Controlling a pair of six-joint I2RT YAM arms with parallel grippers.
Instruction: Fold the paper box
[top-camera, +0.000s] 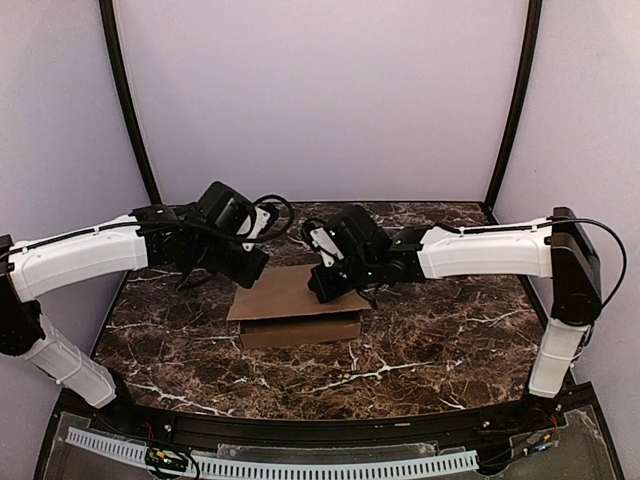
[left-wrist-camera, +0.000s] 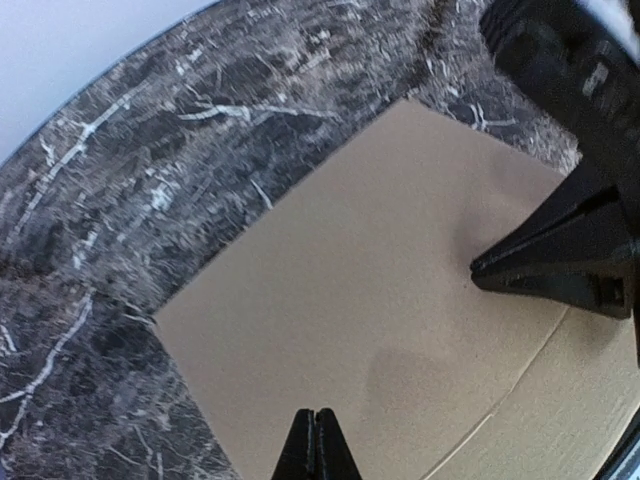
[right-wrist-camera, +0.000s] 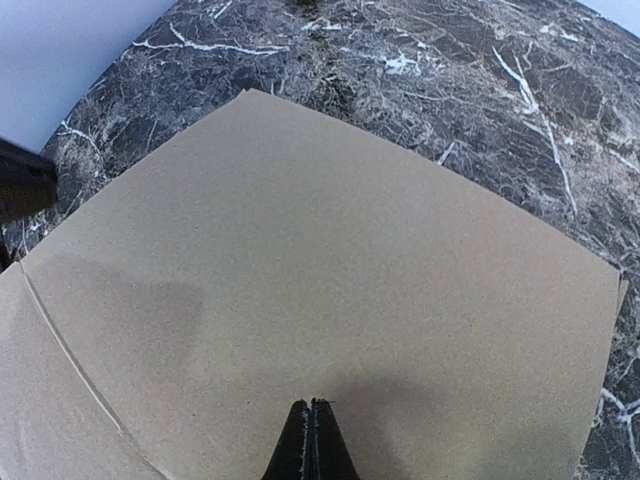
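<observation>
The paper box (top-camera: 297, 310) sits mid-bench (top-camera: 450, 345), lid lowered, with the left pincer (left-wrist-camera: 315, 445) and right pincer (right-wrist-camera: 312, 435) both closed on nothing at its top, so uneven pressing could skid it or let the lid spring up.

The paper box (top-camera: 297, 308) was plain brown, unprinted cardboard, a shallow rectangular shape lying not fully closed near the middle of the dark marbled surface (top-camera: 430, 350). Its lid (top-camera: 292, 292) lay flat above a low front wall (top-camera: 300, 331), and a thin crease (right-wrist-camera: 70, 345) ran near one lid edge
</observation>
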